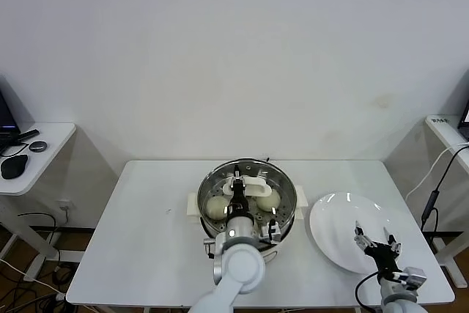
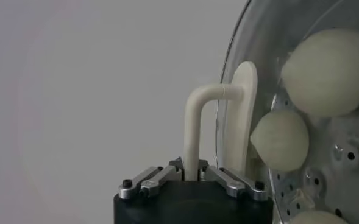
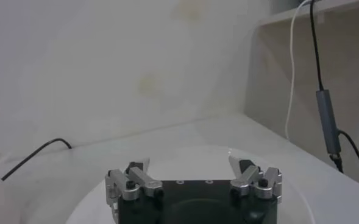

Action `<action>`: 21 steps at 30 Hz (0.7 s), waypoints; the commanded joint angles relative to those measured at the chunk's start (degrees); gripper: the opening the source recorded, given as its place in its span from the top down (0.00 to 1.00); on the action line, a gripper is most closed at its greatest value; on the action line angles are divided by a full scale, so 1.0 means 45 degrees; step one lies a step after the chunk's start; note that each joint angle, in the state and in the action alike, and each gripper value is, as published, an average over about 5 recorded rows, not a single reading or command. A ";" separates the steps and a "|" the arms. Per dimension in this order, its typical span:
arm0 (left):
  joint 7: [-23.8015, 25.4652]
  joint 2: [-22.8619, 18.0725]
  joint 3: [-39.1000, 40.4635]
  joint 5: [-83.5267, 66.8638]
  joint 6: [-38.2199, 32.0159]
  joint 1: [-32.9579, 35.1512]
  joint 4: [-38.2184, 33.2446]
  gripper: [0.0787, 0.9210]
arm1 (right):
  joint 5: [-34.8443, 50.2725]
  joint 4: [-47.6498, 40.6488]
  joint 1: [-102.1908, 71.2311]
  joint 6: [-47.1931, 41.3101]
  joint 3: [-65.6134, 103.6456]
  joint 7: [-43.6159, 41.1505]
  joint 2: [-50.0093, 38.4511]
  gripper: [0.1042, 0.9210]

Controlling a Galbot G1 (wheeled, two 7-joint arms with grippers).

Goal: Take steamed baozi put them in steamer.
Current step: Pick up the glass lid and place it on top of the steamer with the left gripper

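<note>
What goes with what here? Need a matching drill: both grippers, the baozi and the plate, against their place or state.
Things:
1. left gripper
2. right gripper
3. steamed baozi
4. white plate

Place or state:
A. on the table, to the robot's right of the steamer
B. shut on the lid handle
C. open, over the white plate
D. inside the steamer

Pairs: 1-B, 2-C, 3-D, 4-A
</note>
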 commanded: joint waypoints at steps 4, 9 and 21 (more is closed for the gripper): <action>0.0619 0.0117 0.0004 0.0213 0.0004 -0.0013 0.0026 0.88 | -0.0044 -0.0036 -0.0001 0.0056 -0.0040 -0.0002 0.0076 0.12; 0.0655 0.0091 -0.0003 0.0110 0.0006 -0.0016 0.0055 0.88 | -0.0060 -0.0065 0.0026 0.0067 -0.0049 -0.0004 0.0081 0.12; 0.0268 0.0726 0.0596 -0.0887 -0.0037 0.1140 -0.2304 0.71 | 0.0023 -0.0083 0.0048 0.0053 -0.0041 -0.0024 0.0019 0.12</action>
